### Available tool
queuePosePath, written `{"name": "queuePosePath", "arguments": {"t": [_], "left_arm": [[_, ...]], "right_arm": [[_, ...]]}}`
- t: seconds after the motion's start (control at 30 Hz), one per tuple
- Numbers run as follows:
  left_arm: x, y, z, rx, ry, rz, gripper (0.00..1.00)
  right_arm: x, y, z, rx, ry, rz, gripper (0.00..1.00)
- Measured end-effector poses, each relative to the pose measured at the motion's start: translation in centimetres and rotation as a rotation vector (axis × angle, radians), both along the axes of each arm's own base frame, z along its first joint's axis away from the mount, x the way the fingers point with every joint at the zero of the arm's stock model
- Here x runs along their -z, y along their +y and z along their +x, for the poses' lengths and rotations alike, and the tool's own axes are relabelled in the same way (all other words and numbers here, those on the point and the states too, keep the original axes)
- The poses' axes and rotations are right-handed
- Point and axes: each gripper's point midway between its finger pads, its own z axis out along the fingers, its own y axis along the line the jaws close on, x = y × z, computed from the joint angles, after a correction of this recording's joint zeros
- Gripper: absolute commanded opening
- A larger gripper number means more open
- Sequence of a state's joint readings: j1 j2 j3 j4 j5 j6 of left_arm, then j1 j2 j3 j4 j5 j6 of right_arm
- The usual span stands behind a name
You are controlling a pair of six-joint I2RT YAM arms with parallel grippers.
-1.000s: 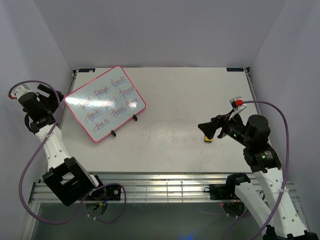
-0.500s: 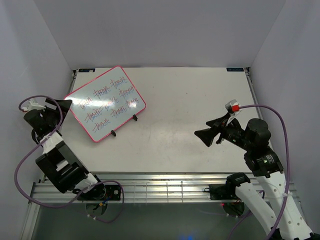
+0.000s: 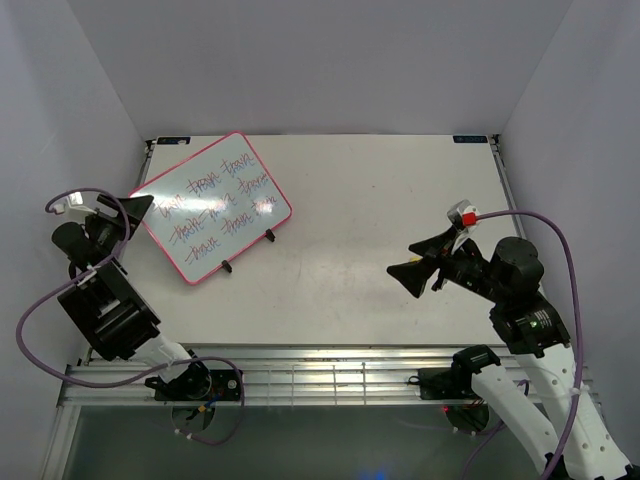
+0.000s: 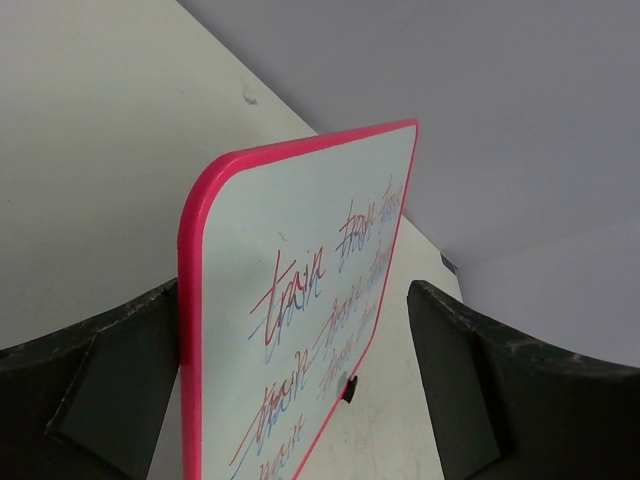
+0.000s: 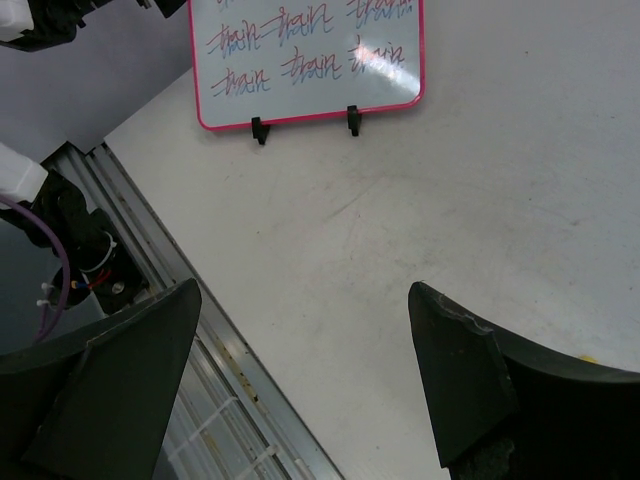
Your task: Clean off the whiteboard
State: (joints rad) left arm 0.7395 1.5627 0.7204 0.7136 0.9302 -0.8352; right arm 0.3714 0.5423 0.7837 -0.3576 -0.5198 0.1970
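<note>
1. The whiteboard (image 3: 212,206) stands tilted on its little black feet (image 5: 260,130) at the far left of the table (image 3: 400,180).
2. No wiping shows yet: red and blue writing covers it (every line).
3. The left gripper (image 4: 295,285) is open, one finger on each side of the board's edge.
4. The right gripper (image 5: 305,290) is open too, with nothing in it, well apart from the board.
5. I think all the erasing is left to do.

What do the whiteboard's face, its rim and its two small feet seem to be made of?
The whiteboard face looks like a glossy coated sheet, since it shows bright glare. Its pink-red rim looks like smooth moulded plastic, evenly coloured with rounded corners. The two black feet seem matte plastic clips, but they are too small to be sure.
</note>
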Motion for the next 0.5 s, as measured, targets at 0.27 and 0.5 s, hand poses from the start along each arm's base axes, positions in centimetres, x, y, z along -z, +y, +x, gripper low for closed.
{"name": "queuePosePath", "arguments": {"t": [0.27, 0.5], "left_arm": [[0.3, -0.8, 1.0, 0.091, -0.039, 0.017, 0.92], [1.5, 0.2, 2.9, 0.126, -0.036, 0.018, 0.87]], "right_arm": [[0.2, 0.3, -0.2, -0.023, 0.0, -0.01, 0.9], [0.8, 0.6, -0.2, -0.036, 0.015, -0.029, 0.9]]}}
